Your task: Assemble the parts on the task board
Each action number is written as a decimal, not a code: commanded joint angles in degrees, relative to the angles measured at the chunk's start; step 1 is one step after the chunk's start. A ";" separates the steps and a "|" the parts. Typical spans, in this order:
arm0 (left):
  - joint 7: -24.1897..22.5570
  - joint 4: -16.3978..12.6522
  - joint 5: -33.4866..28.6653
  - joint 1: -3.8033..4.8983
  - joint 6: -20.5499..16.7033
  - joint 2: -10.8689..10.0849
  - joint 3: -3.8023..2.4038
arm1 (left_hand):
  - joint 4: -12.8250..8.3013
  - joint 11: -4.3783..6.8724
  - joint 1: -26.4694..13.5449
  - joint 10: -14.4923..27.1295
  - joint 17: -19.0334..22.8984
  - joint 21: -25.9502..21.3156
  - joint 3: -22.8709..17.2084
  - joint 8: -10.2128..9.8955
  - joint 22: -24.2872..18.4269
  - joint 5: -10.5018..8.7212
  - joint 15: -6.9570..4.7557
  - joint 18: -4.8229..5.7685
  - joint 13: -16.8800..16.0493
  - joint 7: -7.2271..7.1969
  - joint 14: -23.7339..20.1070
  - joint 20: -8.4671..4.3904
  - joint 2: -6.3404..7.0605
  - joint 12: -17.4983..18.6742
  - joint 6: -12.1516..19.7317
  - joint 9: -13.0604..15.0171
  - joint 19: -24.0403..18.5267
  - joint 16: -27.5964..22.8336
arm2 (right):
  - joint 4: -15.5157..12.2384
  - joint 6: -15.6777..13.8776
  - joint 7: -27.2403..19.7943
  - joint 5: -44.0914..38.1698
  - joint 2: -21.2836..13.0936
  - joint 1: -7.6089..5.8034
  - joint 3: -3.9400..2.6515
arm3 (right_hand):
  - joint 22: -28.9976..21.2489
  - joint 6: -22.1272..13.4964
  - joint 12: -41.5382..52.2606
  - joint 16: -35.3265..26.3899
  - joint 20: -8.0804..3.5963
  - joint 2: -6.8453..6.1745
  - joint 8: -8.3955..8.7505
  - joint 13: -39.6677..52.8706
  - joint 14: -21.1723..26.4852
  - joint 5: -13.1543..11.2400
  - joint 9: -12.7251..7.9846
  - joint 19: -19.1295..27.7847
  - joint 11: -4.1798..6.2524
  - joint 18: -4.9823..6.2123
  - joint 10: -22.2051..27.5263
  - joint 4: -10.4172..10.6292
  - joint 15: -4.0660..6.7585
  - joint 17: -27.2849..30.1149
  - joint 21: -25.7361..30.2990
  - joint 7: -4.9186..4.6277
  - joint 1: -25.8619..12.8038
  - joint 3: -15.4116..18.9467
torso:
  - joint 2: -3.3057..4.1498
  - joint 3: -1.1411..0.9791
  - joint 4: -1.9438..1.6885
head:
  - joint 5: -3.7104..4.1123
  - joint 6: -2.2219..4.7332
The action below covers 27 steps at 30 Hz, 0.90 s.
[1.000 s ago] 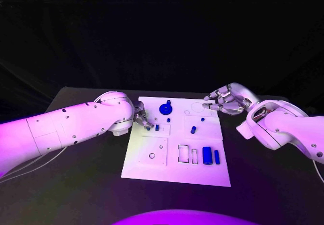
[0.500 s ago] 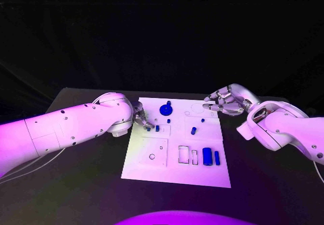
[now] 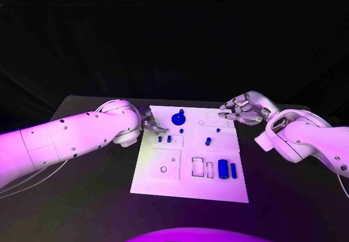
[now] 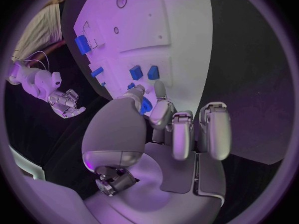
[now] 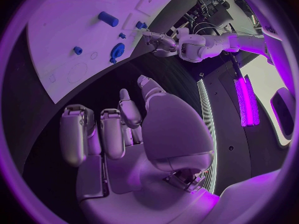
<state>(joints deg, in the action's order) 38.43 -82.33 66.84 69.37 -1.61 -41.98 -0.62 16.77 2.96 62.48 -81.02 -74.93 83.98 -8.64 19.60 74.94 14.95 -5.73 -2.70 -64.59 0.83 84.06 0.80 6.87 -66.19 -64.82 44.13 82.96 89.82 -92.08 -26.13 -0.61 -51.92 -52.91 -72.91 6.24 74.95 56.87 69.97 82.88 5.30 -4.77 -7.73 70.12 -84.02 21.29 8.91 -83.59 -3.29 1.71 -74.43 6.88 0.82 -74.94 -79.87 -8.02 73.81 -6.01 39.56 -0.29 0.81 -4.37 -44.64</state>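
The white rectangular task board lies mid-table, small blue parts on it. The left robot hand hovers over its far left edge, fingers curled, empty. The right robot hand, fingers curled, holds nothing beyond its far right corner.

Parts on task board

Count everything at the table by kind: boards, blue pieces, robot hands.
White task board: 1
Blue parts: about 9, some tiny
Silver hands, left hand and right hand: 2
Total: about 12
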 commanded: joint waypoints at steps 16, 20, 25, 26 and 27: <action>-33.88 -0.39 -0.66 -0.03 -16.38 0.94 0.68 | -4.82 -7.60 25.26 24.03 29.46 -34.85 -15.64 -11.15 -36.45 0.13 6.43 -7.92 38.17 7.66 -17.35 5.13 4.75 41.69 10.38 -13.99 -28.36 -48.88 | 0.43 -0.11 -0.64 -0.07 0.11 0.09 0.01 | 3.52 -0.19 -13.11 -5.67 -0.23 0.00 -0.87 -12.43 -1.31 3.18 0.35 4.27 0.26 2.61 9.50 0.59 0.35 3.34 7.13 0.11 0.58 -0.42 | 0.08 0.01 0.06 | 0.71 0.56; -34.94 -0.01 6.16 -0.07 -16.28 1.96 1.07 | -5.94 -7.77 25.82 23.67 30.84 -33.90 -15.71 -11.68 -35.81 0.09 6.34 -7.84 41.88 7.46 -14.86 5.05 5.75 44.19 9.66 -16.71 -27.30 -48.98 | 0.52 -0.13 -0.67 -0.03 0.12 0.09 0.02 | 2.45 -0.54 -17.71 -7.17 -0.25 -0.18 -0.99 -16.94 -0.99 3.21 0.41 4.99 0.24 2.93 12.02 0.74 0.35 4.82 8.88 0.05 0.89 -0.60 | 0.08 0.02 0.11 | 0.90 0.65; -32.88 0.85 13.89 -0.18 -13.04 3.80 1.31 | -5.48 -7.56 24.30 22.86 16.86 -22.82 -14.88 -12.80 -24.01 0.05 6.21 -5.79 44.99 7.47 -5.57 4.93 6.75 45.61 10.29 -19.71 -18.13 -30.05 | 0.54 -0.04 -0.69 -0.01 0.19 0.12 0.02 | 2.26 -0.66 -19.20 -7.43 -0.25 -0.24 -1.06 -18.45 -1.02 3.24 0.44 5.05 0.23 2.97 12.74 0.79 0.36 5.00 9.24 0.04 1.03 -0.70 | 0.10 0.07 0.13 | 0.97 0.50; -32.23 1.05 15.22 -0.20 -12.17 4.17 1.37 | -5.29 -7.61 23.94 22.93 15.67 -21.40 -14.56 -12.83 -22.34 0.02 6.31 -5.49 45.36 7.50 -5.15 4.99 6.97 45.76 10.20 -20.07 -17.14 -28.34 | 0.52 -0.03 -0.69 -0.02 0.21 0.12 0.03 | 2.20 -0.68 -19.37 -7.53 -0.26 -0.25 -1.09 -18.65 -1.02 3.25 0.45 5.06 0.24 2.98 12.75 0.80 0.37 5.08 9.34 0.05 1.07 -0.72 | 0.10 0.02 0.13 | 1.05 0.54; -31.63 1.26 16.43 -0.23 -11.38 4.53 1.42 | -5.06 -7.74 23.55 23.21 15.33 -20.70 -14.23 -12.82 -21.54 -0.01 6.36 -5.35 45.68 7.45 -5.12 5.08 7.15 45.99 10.11 -20.32 -16.74 -27.64 | 0.50 -0.01 -0.69 -0.03 0.22 0.12 0.03 | 2.20 -0.68 -19.37 -7.53 -0.26 -0.25 -1.09 -18.65 -1.02 3.25 0.45 5.06 0.24 2.98 12.75 0.80 0.37 5.08 9.34 0.05 1.07 -0.72 | 0.11 -0.01 0.14 | 1.05 0.50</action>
<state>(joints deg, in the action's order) 6.91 -81.21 75.23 69.19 -15.68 -37.74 0.80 11.72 -4.51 86.49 -57.84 -59.14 62.84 -23.04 6.93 52.87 15.30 0.57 -8.70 -19.01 8.21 78.70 5.83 14.08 -20.28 -54.81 23.92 65.89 61.63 -91.53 -26.26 -0.71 -51.83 -52.75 -72.84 6.26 74.93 56.57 50.80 75.55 4.90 -4.93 -8.62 51.52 -84.02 24.29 9.28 -78.87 -3.07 3.52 -61.92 7.68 0.82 -69.90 -70.66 -8.07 74.31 -6.50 39.66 -0.24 0.91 -3.38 -44.06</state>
